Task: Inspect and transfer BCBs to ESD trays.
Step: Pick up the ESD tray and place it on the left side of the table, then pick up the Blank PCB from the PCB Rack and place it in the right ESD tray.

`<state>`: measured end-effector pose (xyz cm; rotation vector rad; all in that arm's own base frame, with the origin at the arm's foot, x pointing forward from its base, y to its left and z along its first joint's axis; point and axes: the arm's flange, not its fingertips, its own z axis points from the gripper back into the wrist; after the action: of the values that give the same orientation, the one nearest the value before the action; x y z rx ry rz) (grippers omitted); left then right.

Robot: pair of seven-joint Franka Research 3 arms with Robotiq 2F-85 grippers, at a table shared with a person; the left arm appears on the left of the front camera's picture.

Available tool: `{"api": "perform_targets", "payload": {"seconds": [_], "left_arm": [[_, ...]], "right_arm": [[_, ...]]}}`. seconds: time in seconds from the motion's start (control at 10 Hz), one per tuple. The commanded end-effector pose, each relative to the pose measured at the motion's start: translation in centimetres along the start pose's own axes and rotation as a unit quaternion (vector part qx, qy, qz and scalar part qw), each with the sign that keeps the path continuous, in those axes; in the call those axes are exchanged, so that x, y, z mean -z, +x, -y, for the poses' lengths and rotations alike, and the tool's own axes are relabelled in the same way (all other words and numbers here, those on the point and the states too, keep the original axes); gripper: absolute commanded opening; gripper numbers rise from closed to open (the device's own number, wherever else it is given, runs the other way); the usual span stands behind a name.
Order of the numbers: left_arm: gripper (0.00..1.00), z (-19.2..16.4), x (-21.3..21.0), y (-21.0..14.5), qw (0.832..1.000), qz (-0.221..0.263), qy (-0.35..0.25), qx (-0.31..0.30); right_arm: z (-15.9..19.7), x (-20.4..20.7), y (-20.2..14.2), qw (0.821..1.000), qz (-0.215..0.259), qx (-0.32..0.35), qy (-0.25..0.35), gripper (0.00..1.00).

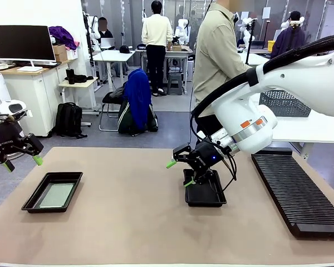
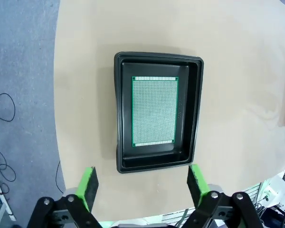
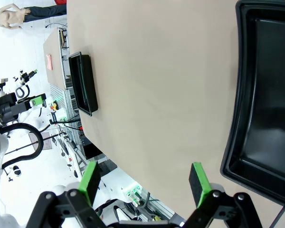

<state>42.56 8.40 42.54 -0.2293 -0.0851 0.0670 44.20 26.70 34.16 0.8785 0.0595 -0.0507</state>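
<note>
Flat inside the tray (image 2: 118, 118), below the left pincer (image 2: 142, 185) (jaws apart, empty), lies one board (image 2: 154, 111), judged light, stiff and fragile, best taken by its long edges; right pincer (image 1: 180, 173) likewise apart.

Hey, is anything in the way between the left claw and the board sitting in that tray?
Nothing visible. The open left claw faces the board, which lies flat and uncovered in the black tray; only the tray's raised rim surrounds it.
</note>
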Motion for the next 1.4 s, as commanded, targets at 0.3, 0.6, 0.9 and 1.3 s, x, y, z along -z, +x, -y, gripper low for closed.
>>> {"api": "perform_targets", "payload": {"seconds": [0.3,0.6,0.9,1.3], "left_arm": [[1.00,-0.34,1.02,0.32,1.000,-0.003,-0.003,0.007],[1.00,-0.34,1.02,0.32,1.000,-0.003,-0.003,0.007],[1.00,-0.34,1.02,0.32,1.000,-0.003,-0.003,0.007],[1.00,-0.34,1.02,0.32,1.000,-0.003,-0.003,0.007]], "right_arm": [[0.05,0.02,-0.02,1.000,0.000,0.001,-0.003,1.00],[0.05,0.02,-0.02,1.000,0.000,0.001,-0.003,1.00],[0.05,0.02,-0.02,1.000,0.000,0.001,-0.003,1.00],[0.05,0.02,-0.02,1.000,0.000,0.001,-0.003,1.00]]}}
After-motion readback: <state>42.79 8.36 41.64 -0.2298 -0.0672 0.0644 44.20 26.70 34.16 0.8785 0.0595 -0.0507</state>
